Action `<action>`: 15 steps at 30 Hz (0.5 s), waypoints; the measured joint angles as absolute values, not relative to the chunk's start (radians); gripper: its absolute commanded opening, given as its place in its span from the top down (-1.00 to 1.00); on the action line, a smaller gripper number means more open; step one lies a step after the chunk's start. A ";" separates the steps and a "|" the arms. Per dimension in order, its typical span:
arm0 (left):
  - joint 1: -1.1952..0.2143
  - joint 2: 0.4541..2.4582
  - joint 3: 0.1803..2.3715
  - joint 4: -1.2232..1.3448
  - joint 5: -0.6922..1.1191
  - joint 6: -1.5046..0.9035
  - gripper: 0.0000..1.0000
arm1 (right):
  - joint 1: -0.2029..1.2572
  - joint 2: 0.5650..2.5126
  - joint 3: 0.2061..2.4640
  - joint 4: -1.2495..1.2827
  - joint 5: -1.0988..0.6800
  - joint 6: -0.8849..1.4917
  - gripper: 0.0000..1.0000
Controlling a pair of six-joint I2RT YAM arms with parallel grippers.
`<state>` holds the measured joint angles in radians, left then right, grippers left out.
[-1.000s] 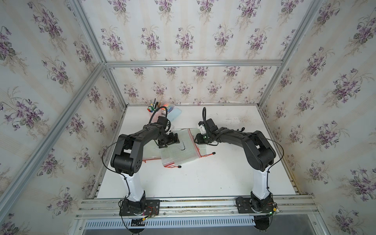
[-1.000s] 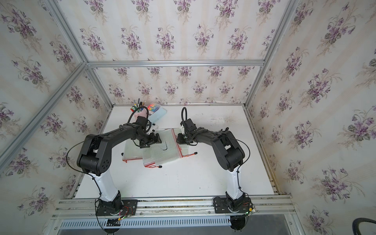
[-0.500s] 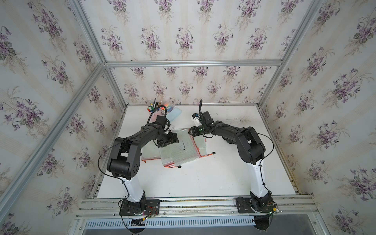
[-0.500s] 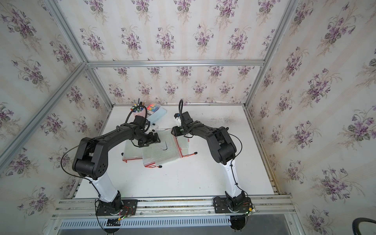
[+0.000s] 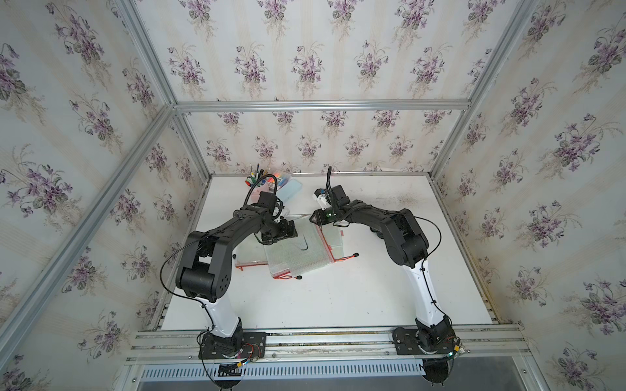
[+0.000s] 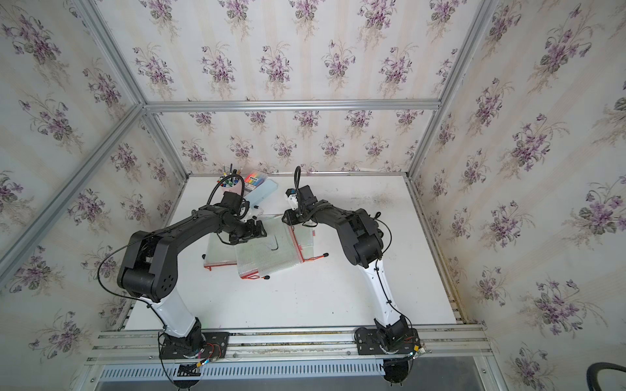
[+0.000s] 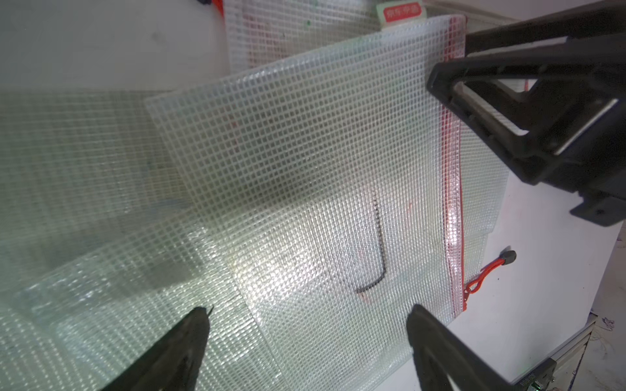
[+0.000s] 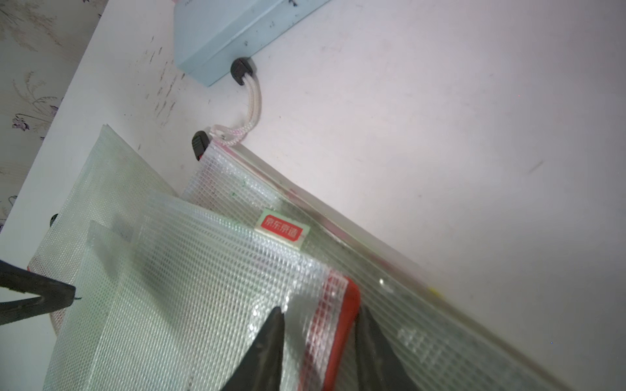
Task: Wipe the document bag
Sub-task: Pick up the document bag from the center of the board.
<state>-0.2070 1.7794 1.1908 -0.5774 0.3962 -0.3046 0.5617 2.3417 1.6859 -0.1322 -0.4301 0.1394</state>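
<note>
Mesh document bag (image 5: 301, 252) lies central on the desk (image 5: 372, 298). Right gripper (image 8: 320, 307) fingers straddle its 1 o'clock zipper corner, grip unclear; pin firmly before wiping. Left gripper (image 7: 309, 308) fingers spread, hovering at 10 o'clock.

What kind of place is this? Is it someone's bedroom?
Probably a robot test booth, not a real room: the black-and-white left robot arm and right robot arm are bolted to a silver metal rail, and purple-flowered wallpaper panels sit in aluminium frame bars around a white table.
</note>
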 measured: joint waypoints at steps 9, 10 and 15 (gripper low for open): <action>-0.210 1.758 1.203 -0.577 0.378 -0.291 -0.85 | 0.587 2.281 1.595 -0.094 -0.399 0.180 0.95; -0.210 1.748 1.203 -0.577 0.375 -0.287 -0.85 | 0.590 2.244 1.557 -0.091 -0.390 0.183 0.96; -0.213 1.705 1.203 -0.575 0.363 -0.262 -0.87 | 0.589 2.008 1.369 -0.049 -0.375 0.209 0.97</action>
<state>-0.2134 1.7046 1.2026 -0.5751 0.3626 -0.2619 0.5888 2.0083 1.3693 -0.0490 -0.3748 0.2092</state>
